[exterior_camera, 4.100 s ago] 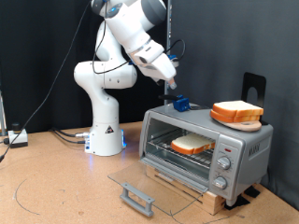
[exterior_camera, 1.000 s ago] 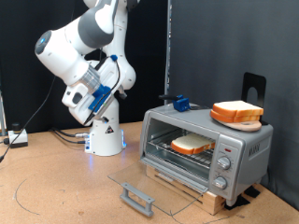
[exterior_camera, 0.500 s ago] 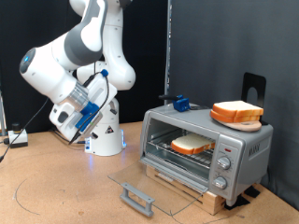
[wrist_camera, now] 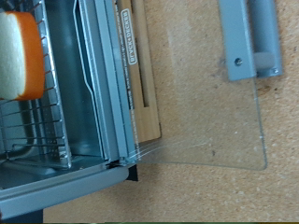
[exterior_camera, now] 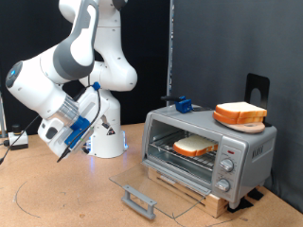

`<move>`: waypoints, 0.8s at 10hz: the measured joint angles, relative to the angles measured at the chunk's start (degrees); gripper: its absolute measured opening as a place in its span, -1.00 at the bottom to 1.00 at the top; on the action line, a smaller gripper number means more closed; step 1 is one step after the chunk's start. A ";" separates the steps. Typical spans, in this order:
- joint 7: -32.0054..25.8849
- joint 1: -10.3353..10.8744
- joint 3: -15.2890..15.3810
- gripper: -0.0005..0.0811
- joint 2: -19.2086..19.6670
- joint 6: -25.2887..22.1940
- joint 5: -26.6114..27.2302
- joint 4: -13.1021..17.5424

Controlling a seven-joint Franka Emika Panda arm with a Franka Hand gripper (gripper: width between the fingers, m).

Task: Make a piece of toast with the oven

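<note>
The silver-grey oven (exterior_camera: 248, 149) stands at the exterior view's right with its glass door (exterior_camera: 161, 178) folded down flat and the grey bar handle (exterior_camera: 139, 200) at the front. The piece of toast (exterior_camera: 194, 147) lies inside on the wire rack. My gripper (exterior_camera: 61, 153) hangs low at the exterior view's left, well away from the oven, with nothing seen in it. The wrist view shows the oven's open mouth (wrist_camera: 93, 103), the toast (wrist_camera: 19, 56) on the rack, the glass door (wrist_camera: 201, 121) and its handle (wrist_camera: 250, 42). My fingers do not show there.
A thicker orange-brown pile of bread (exterior_camera: 240, 114) and a small blue object (exterior_camera: 183, 104) sit on the oven's top. The oven rests on a wooden board (wrist_camera: 145, 84). The robot's base (exterior_camera: 106, 140) stands behind, with cables (exterior_camera: 19, 140) at the far left.
The arm has swung from above the oven's top down and to the exterior view's left. Oven, toast and open door have not moved.
</note>
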 joint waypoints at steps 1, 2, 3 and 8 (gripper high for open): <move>-0.86 -0.01 -0.02 0.99 1.21 0.09 0.68 -0.13; -2.26 -0.01 -0.03 0.99 3.10 1.78 1.14 -0.28; -2.60 0.02 0.01 0.99 5.27 4.62 1.20 -0.47; -5.71 -0.41 -0.07 0.99 10.25 0.68 -0.51 0.97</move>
